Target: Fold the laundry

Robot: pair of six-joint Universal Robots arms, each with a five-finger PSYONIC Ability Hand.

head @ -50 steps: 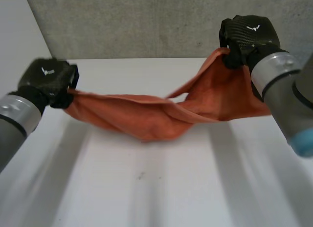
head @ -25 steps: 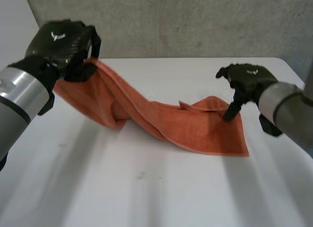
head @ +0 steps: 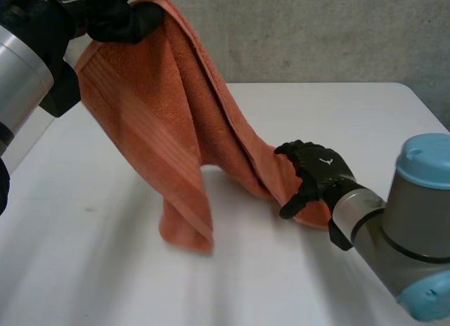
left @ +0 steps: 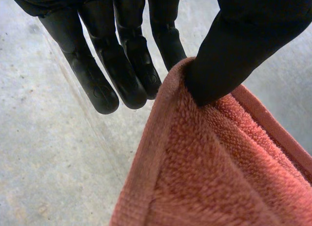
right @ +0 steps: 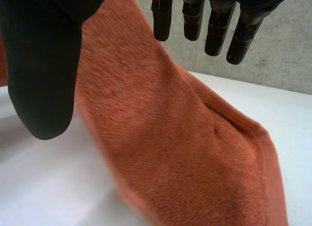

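**Item:** orange terry-cloth towel [head: 176,129], one piece.
**Location:** in the head view it runs from the upper left of the frame down to centre right. The top corner is held high, the middle hangs in loose folds, and the lower end lies on the white surface [head: 105,270].
**Left hand** [head: 116,17]: upper left of the frame, well above the surface, with the thumb pinching the towel's hemmed corner.
**Right hand** [head: 316,173]: centre right, low, with the fingers [right: 217,36] loosely spread and apart from the thumb. It sits against the towel's lower end and grips nothing.
**Backdrop:** grey concrete wall [head: 316,31].

Orange terry towel [head: 169,129] hangs from one raised corner, trailing onto table [head: 105,270].
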